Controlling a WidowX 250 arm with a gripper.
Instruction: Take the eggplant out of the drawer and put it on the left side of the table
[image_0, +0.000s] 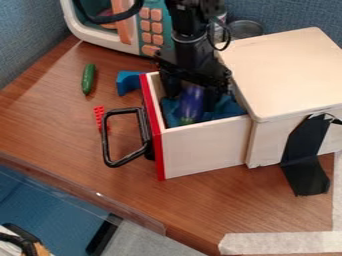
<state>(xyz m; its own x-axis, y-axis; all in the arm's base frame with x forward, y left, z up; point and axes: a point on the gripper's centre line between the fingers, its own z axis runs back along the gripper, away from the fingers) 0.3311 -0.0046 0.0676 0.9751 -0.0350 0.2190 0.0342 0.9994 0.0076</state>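
Blue partition (23, 50) in the bkgd, brown wood-look table (43, 117) in front of it. At the L side of the view, i.e. the likely drop area: green toy cucumber (88, 79), then a red studded piece (99, 115) lower down, w/ a toy microwave (153, 25) at the back edge. No eggplant over there, so the placing half of the job is undone.

Next, going R: the drawer's black handle (113, 161), a blue block (129, 83) just beside the drawer's top corner, and the drawer (204, 150) itself, red-fronted, pulled out. Access is sorted, then; no opening work left.

Inside the drawer, purple eggplant (190, 111) sits tilted, green end toward the near wall, w/ blue cloth-like stuff (229, 110) around it. The black gripper (193, 101) hangs down right over it, one side L of it, one side R. Whether it's clamped on or only straddling, can't tell. Either way the eggplant is below the rim, so "take out" isn't done; prob. at the grasp step, under halfway overall.

Far R: pale wood cabinet (287, 75) w/ a black strap (304, 160) down its front; nothing to do there.

To-do, est.: firm grip, lift straight up past the drawer wall, carry L over the red front & handle, lower to bare tabletop nr. the cucumber w/o knocking it, let go, back off.
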